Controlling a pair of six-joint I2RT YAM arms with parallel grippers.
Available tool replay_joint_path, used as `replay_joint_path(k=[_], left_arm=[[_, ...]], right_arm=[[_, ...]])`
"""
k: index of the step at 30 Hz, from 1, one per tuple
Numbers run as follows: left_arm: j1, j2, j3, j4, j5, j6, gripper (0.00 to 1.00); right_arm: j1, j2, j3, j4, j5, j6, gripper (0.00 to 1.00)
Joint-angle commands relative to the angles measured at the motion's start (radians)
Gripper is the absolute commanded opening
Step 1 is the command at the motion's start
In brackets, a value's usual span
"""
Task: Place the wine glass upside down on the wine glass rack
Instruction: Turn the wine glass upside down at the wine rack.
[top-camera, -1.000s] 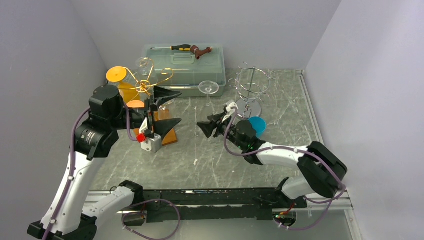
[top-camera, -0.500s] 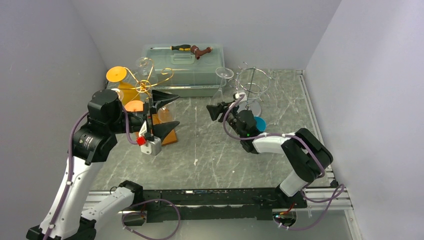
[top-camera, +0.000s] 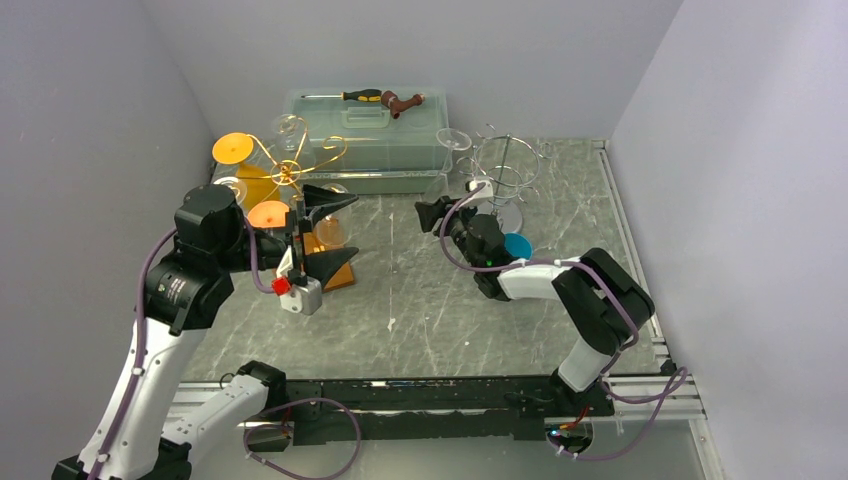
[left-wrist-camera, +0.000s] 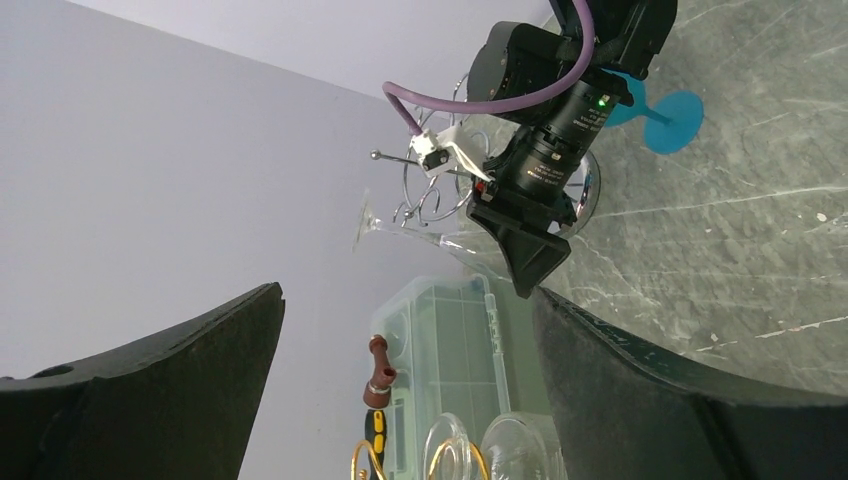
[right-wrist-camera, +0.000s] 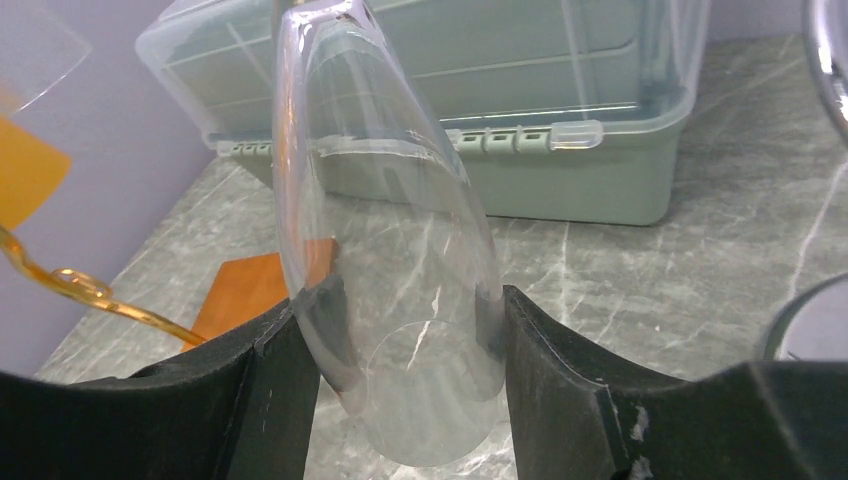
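While clamped on the wine glass bowl with right gripper, tip foot up. Ease stem gently into rack just right.

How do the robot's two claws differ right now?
The left gripper has its jaws wide apart, gripping nothing; the right gripper is shut on the clear wine glass. The left gripper sits by the gold rack, the right gripper by the silver rack. Both are black, with two fingers.
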Motion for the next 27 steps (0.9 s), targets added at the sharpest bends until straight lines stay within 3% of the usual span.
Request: replay_joint_path(k=[1, 27], left_arm=[[-0.004, -0.011, -0.001, 0.005, -0.001, -0.011, 0.99], [-0.004, -0.011, 0.014, -0.01, 0.006, -0.01, 0.99]], right_arm=[[-0.003, -0.002, 0.027, 0.064, 0.086, 0.027, 0.2], [-0.019, 0.053, -0.041, 0.118, 0.172, 0.153, 0.24]])
